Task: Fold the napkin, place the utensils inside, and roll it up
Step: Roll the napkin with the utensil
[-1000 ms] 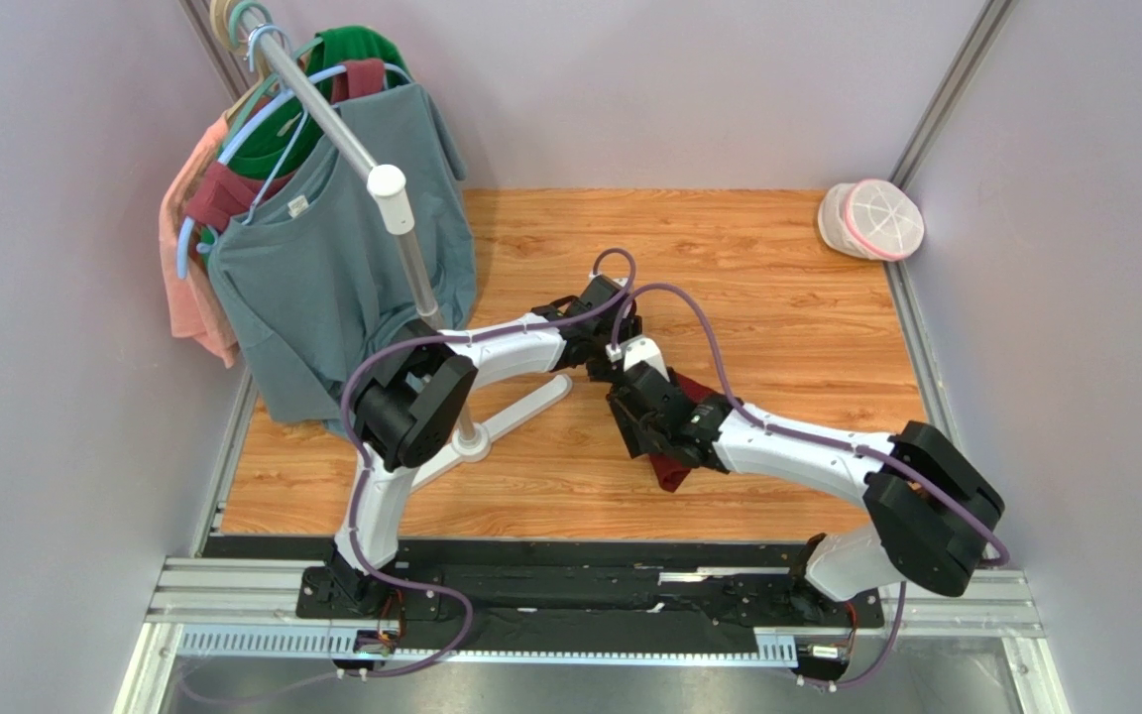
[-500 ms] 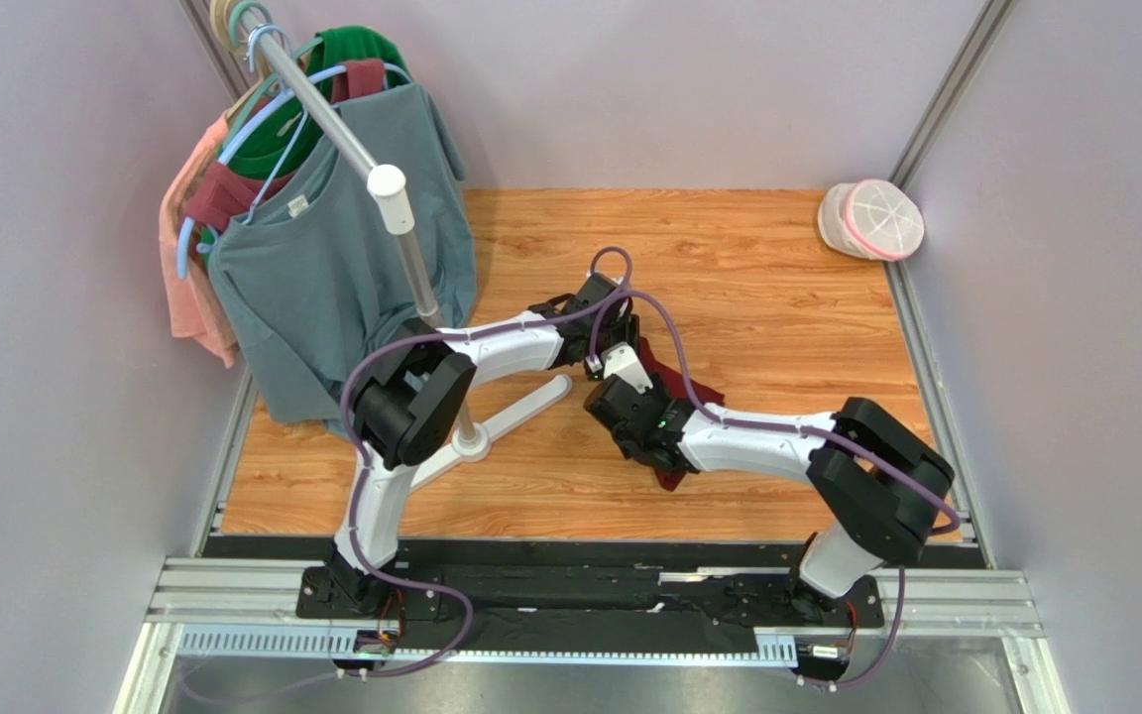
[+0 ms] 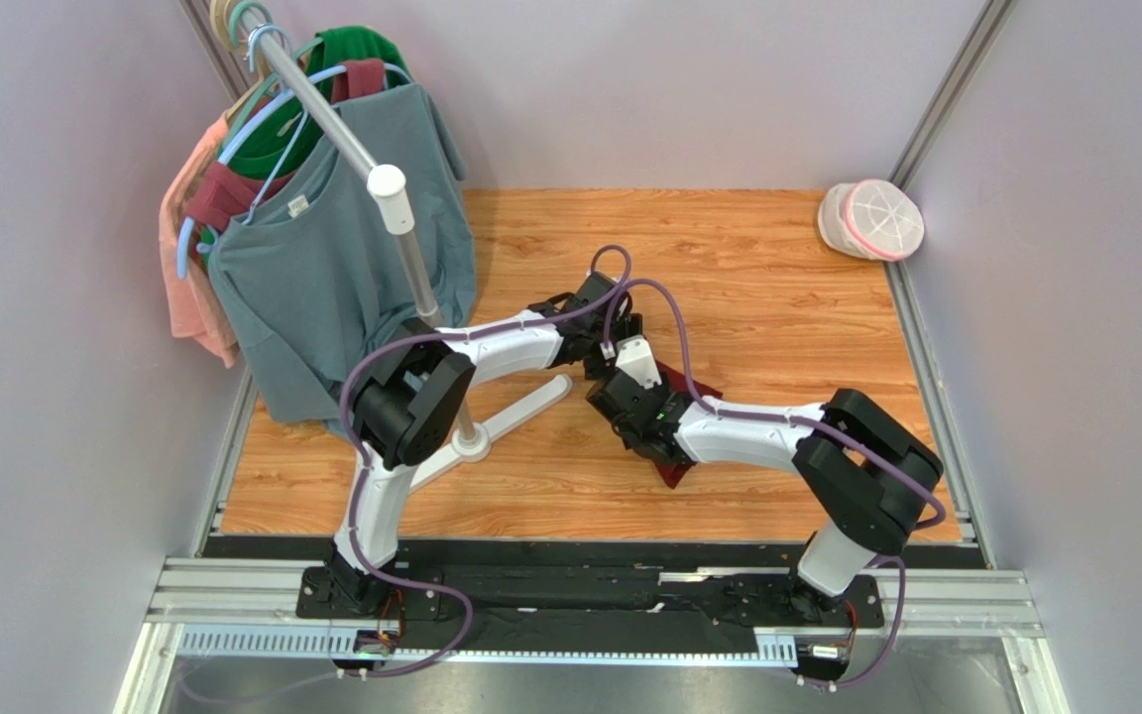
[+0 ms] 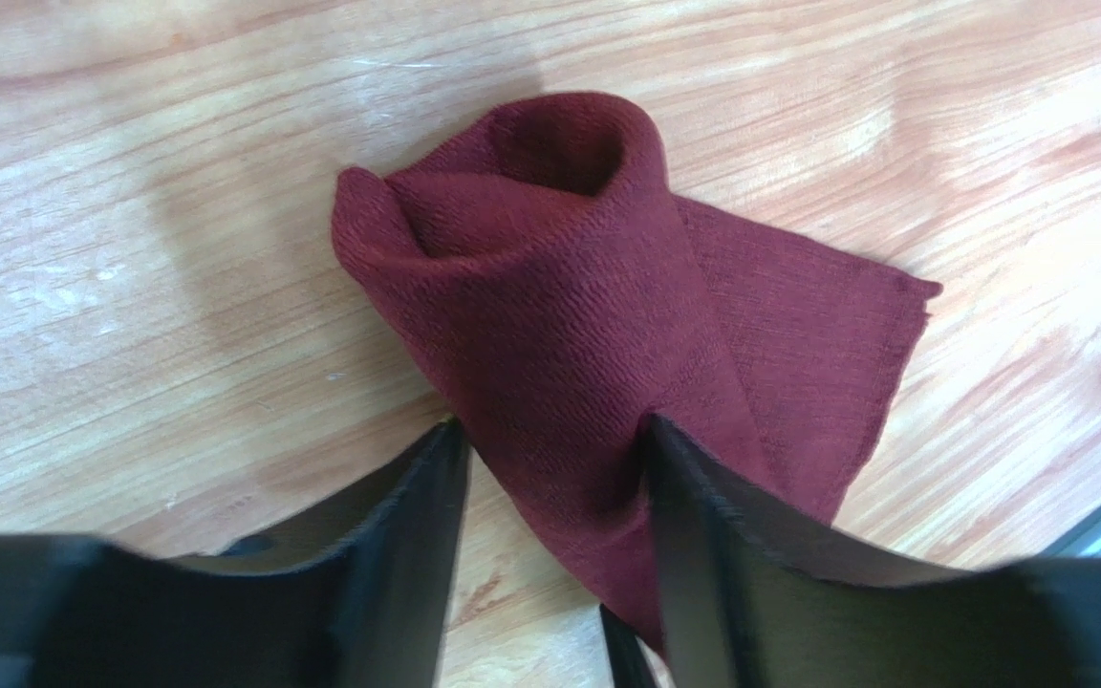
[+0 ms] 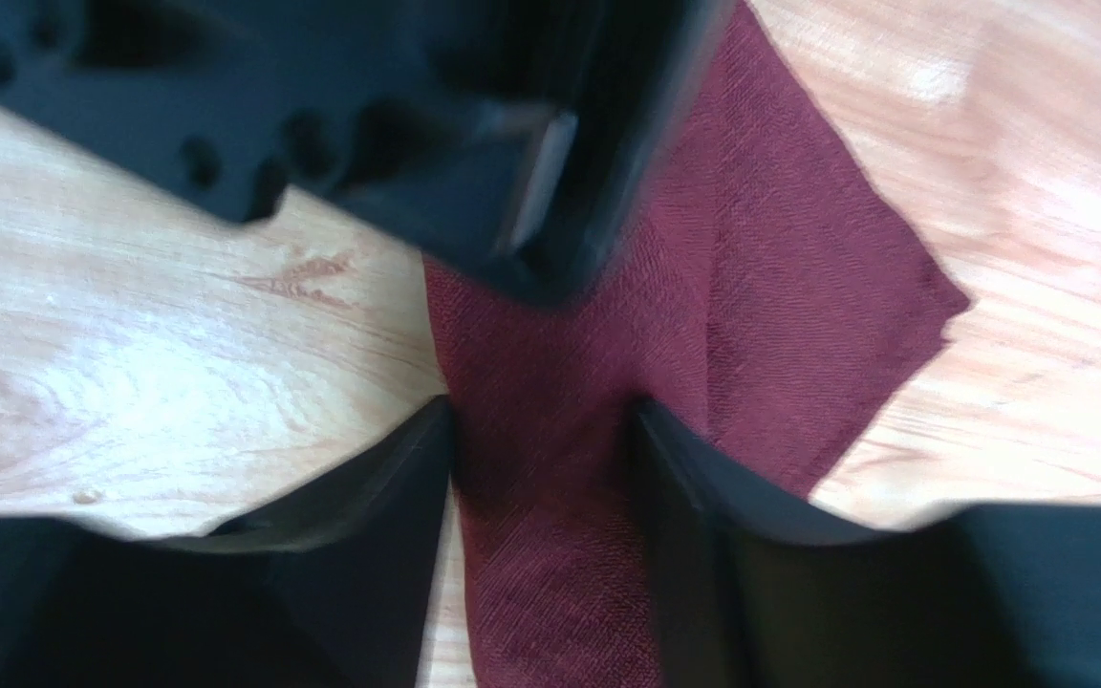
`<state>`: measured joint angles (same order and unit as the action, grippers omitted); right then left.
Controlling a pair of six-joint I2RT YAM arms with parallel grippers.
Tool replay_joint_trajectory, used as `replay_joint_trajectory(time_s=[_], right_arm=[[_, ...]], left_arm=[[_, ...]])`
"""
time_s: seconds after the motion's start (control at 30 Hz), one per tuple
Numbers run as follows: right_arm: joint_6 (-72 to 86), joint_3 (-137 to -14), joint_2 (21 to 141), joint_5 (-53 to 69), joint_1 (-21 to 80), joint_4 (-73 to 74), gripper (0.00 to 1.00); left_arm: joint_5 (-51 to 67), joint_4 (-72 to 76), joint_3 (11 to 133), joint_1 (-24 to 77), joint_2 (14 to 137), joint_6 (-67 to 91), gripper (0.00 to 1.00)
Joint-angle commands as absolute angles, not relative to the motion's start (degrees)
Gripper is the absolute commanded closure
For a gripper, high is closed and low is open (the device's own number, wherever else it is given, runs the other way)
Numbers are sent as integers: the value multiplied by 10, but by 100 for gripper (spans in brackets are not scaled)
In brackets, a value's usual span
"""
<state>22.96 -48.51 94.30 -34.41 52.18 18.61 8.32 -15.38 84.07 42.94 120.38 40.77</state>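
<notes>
Wood-grain table (image 3: 771, 253) inside plain grey walls, with a clothes rack (image 3: 410, 268) full of shirts off at the far left and a little white tub (image 3: 872, 219) in the far right corner (neither matters for this job). Mid-table sits the napkin (image 4: 571, 287), and it looks well into the rolling step. Most of the maroon cloth is wound into a fat tube with an open end, while one flat corner lies unrolled on the wood beside it. No fork showing anywhere, so my guess is it's wrapped up inside, but I can't confirm that.

Both arms meet right over the cloth. The left gripper (image 4: 551, 430) has its two fingers on either side of the tube. The right gripper (image 5: 539, 412) is at the same roll from the opposite end, so the two claws are almost nose to nose. How hard either one squeezes, if at all, I can't tell.

Next move as I see it: turn the tube over onto that flat corner so the last bit wraps around. Both ends need to move together so the roll doesn't skew or spring open, then let go gently
</notes>
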Motion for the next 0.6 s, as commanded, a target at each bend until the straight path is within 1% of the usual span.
replay_joint_trajectory(time_s=[0.0,0.03,0.1,0.23,0.27,0.3,0.4,0.57], right_arm=[[273,-450,963,-280,500,200,58],[275,-443,957,-267,498,195,64],[279,-414,930,-222,487,172,69],[273,-362,857,-127,465,126,74],[273,-355,843,-91,452,112,74],[272,-342,814,-70,443,106,75],[264,-327,782,26,404,83,76],[262,-316,783,163,329,41,77]], left_arm=[[82,-171,850,428,1178,395,39],[85,-165,846,425,1174,401,37],[92,-155,826,417,1158,408,35],[85,-149,802,396,1124,402,32],[85,-150,795,393,1114,400,11],[85,-151,792,389,1108,398,11],[82,-144,765,376,1083,396,11],[85,-98,708,372,1031,397,11]])
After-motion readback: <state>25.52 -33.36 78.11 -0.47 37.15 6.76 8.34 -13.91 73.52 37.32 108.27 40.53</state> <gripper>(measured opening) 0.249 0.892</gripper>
